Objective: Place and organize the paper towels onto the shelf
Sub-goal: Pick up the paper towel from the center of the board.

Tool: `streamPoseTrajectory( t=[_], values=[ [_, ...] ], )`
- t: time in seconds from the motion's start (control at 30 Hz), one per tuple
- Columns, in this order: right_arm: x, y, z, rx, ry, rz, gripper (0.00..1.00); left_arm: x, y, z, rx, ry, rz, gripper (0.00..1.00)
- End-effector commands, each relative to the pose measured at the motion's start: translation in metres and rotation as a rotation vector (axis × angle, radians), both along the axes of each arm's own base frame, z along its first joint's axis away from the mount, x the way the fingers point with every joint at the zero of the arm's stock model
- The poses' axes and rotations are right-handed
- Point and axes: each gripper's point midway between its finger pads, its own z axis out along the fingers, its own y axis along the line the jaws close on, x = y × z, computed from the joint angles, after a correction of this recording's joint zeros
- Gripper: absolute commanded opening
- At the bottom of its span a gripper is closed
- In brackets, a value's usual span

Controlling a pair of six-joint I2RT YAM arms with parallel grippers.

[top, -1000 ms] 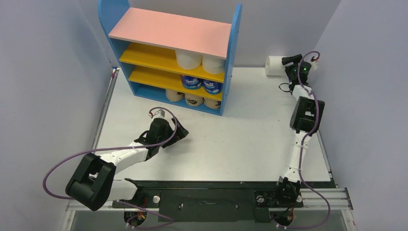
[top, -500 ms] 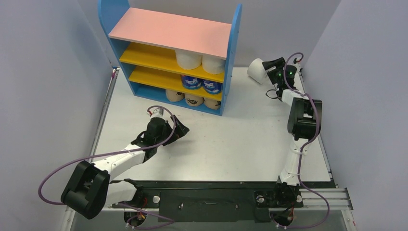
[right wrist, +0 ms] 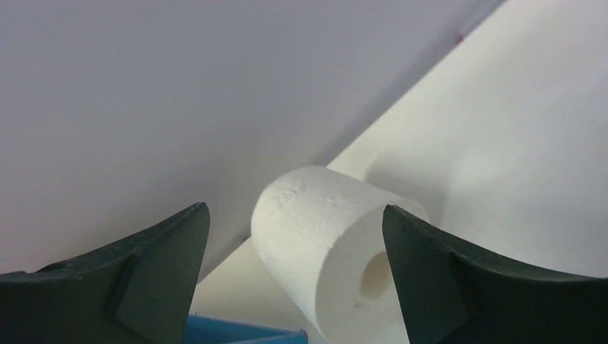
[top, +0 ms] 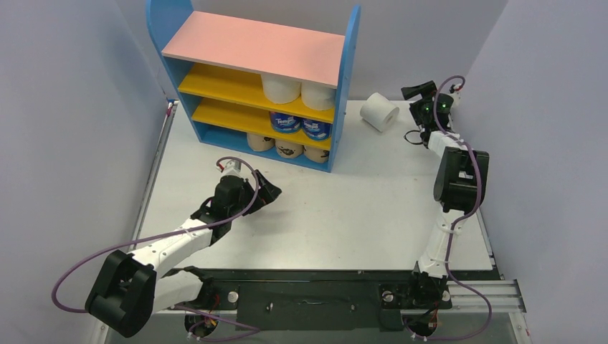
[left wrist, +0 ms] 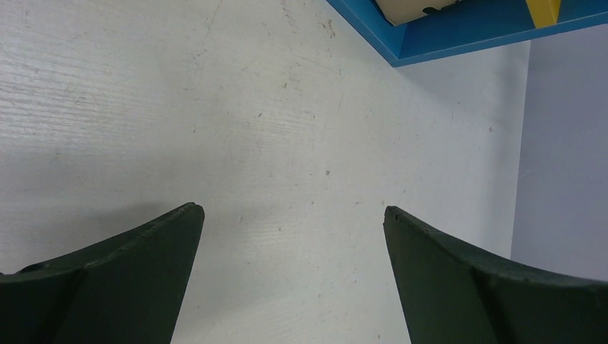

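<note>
Readable: white "Tempo" brand lettering on two blue-wrapped rolls [top: 285, 122], right end of the lower yellow board of the shelf [top: 350, 68]. Finer print below too small. Tan rolls [top: 290, 150] on shelf base: black cartoon prints only, no legible words.

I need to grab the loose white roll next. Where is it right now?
The white roll lies on its side at the far right of the table in the top view, between the shelf and the open right gripper.
</note>
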Motion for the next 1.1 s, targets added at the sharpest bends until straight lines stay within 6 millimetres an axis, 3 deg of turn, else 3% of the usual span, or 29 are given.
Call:
streamPoseTrajectory(
  t=[0.0,0.23,0.4,1.07],
  values=[
    [-0.014,0.020,0.003,0.007,0.009,0.005,0.86,0.002,-0.008,0.016,-0.033,-0.032,-0.016,0.97],
    [-0.038,0.056,-0.027,0.074,0.035,0.056,0.87,-0.004,-0.006,0.022,-0.044,-0.046,-0.018,0.97],
    [-0.038,0.061,-0.040,0.060,0.058,0.054,0.87,-0.008,-0.003,0.026,-0.041,-0.056,-0.022,0.97],
    [0.000,0.052,-0.017,-0.001,-0.026,0.051,0.87,-0.006,-0.002,0.017,-0.020,-0.050,-0.021,0.96]
  ],
)
